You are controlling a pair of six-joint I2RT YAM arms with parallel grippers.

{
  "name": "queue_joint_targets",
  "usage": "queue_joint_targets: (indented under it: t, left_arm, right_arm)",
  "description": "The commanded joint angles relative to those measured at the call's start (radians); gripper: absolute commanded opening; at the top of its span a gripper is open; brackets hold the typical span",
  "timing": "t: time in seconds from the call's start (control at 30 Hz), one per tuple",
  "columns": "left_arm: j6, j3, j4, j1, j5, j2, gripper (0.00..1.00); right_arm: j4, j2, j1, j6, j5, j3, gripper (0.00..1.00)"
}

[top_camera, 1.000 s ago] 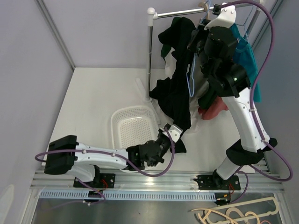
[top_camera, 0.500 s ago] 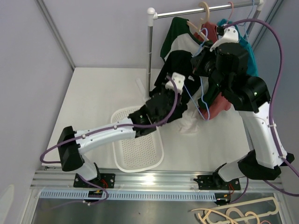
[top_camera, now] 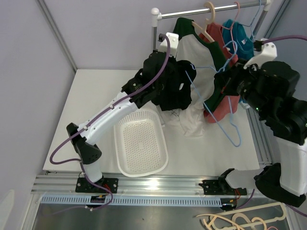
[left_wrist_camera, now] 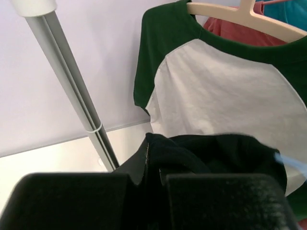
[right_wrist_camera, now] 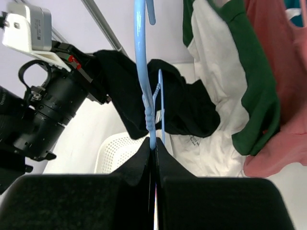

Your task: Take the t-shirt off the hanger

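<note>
The black t-shirt [top_camera: 175,93] hangs bunched from my left gripper [top_camera: 165,84], which is raised beside the rack pole and shut on its fabric. In the left wrist view the black cloth [left_wrist_camera: 216,153] fills the closed gripper [left_wrist_camera: 153,167]. My right gripper [top_camera: 222,79] is shut on the thin blue hanger [top_camera: 233,136], to the right of the shirt. One corner of the hanger reaches the black shirt; I cannot tell whether it is still inside it. In the right wrist view the blue hanger [right_wrist_camera: 142,72] rises from the closed gripper [right_wrist_camera: 152,146] in front of the black shirt [right_wrist_camera: 187,108].
A white perforated basket [top_camera: 125,143] lies on the table below the left arm. The rack pole [top_camera: 154,43] carries a green-and-white shirt [top_camera: 199,50] on a wooden hanger, a red shirt [top_camera: 225,108] and a teal shirt [top_camera: 241,42]. Loose hangers [top_camera: 240,220] lie by the front rail.
My left arm rose from low by the basket up to the rack pole, carrying the black t-shirt. My right arm swung right and down with the blue hanger, away from the shirt.
</note>
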Motion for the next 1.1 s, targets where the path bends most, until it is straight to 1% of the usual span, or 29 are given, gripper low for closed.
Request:
queue_joint_targets:
  t: [0.0, 0.03, 0.07, 0.1, 0.13, 0.17, 0.2, 0.23, 0.27, 0.33, 0.4, 0.47, 0.5, 0.53, 0.57, 0.63, 0.7, 0.8, 0.9, 0.97, 1.07]
  left_arm:
    - [0.007, 0.099, -0.04, 0.008, 0.017, -0.032, 0.01]
    - [0.024, 0.121, -0.05, 0.008, 0.021, -0.032, 0.01]
    - [0.03, 0.174, -0.066, 0.008, 0.026, -0.029, 0.01]
    - [0.038, 0.248, -0.11, 0.008, 0.032, -0.024, 0.01]
    - [0.041, 0.282, -0.132, 0.008, 0.041, -0.021, 0.01]
    - [0.043, 0.355, -0.146, 0.008, 0.067, -0.027, 0.01]
    - [0.046, 0.362, -0.15, 0.008, 0.08, -0.039, 0.01]
    - [0.055, 0.363, -0.138, 0.008, 0.096, -0.059, 0.01]
    - [0.063, 0.362, -0.121, 0.008, 0.125, -0.106, 0.01]
    - [0.084, 0.354, -0.088, 0.008, 0.142, -0.147, 0.01]
    - [0.093, 0.357, -0.068, 0.008, 0.143, -0.194, 0.01]
    - [0.095, 0.357, -0.06, 0.008, 0.153, -0.222, 0.01]
    - [0.089, 0.354, -0.06, 0.008, 0.17, -0.254, 0.01]
    - [0.073, 0.339, -0.061, 0.008, 0.176, -0.271, 0.01]
    - [0.061, 0.333, -0.061, 0.008, 0.188, -0.291, 0.01]
    - [0.038, 0.305, -0.048, 0.008, 0.224, -0.348, 0.01]
    - [0.032, 0.311, -0.038, 0.008, 0.244, -0.377, 0.01]
    - [0.035, 0.369, -0.034, 0.008, 0.279, -0.401, 0.01]
    - [0.041, 0.388, -0.02, 0.007, 0.298, -0.423, 0.01]
    - [0.043, 0.377, -0.018, 0.008, 0.29, -0.45, 0.01]
    - [0.021, 0.321, -0.028, 0.008, 0.293, -0.504, 0.01]
  right_arm:
    - [0.0, -0.043, 0.004, -0.028, 0.036, 0.03, 0.0]
    - [0.011, -0.043, 0.004, -0.047, 0.071, 0.026, 0.0]
    - [0.026, -0.044, 0.004, -0.061, 0.091, 0.014, 0.0]
    - [0.073, -0.061, 0.003, -0.08, 0.146, -0.037, 0.0]
    - [0.116, -0.076, 0.004, -0.087, 0.166, -0.078, 0.0]
    - [0.162, -0.096, 0.003, -0.1, 0.182, -0.127, 0.0]
    - [0.211, -0.141, 0.003, -0.109, 0.189, -0.225, 0.0]
    - [0.304, -0.161, 0.003, -0.115, 0.205, -0.271, 0.0]
    - [0.345, -0.176, 0.0, -0.127, 0.205, -0.313, 0.0]
    - [0.449, -0.204, -0.002, -0.143, 0.203, -0.402, 0.0]
    - [0.502, -0.204, -0.005, -0.17, 0.182, -0.439, 0.0]
    - [0.592, -0.201, -0.006, -0.193, 0.156, -0.496, 0.0]
    - [0.624, -0.201, -0.008, -0.212, 0.136, -0.514, 0.0]
    - [0.691, -0.201, -0.008, -0.221, 0.131, -0.534, 0.0]
    - [0.715, -0.192, -0.011, -0.227, 0.125, -0.557, 0.0]
    - [0.77, -0.175, -0.022, -0.245, 0.097, -0.566, 0.0]
    - [0.782, -0.132, -0.031, -0.244, 0.078, -0.556, 0.0]
    - [0.811, -0.089, -0.043, -0.238, 0.056, -0.552, 0.0]
    - [0.845, -0.06, -0.051, -0.233, 0.033, -0.568, 0.0]
    - [0.861, -0.044, -0.061, -0.23, 0.012, -0.572, 0.0]
    - [0.882, -0.014, -0.078, -0.224, -0.018, -0.571, 0.0]
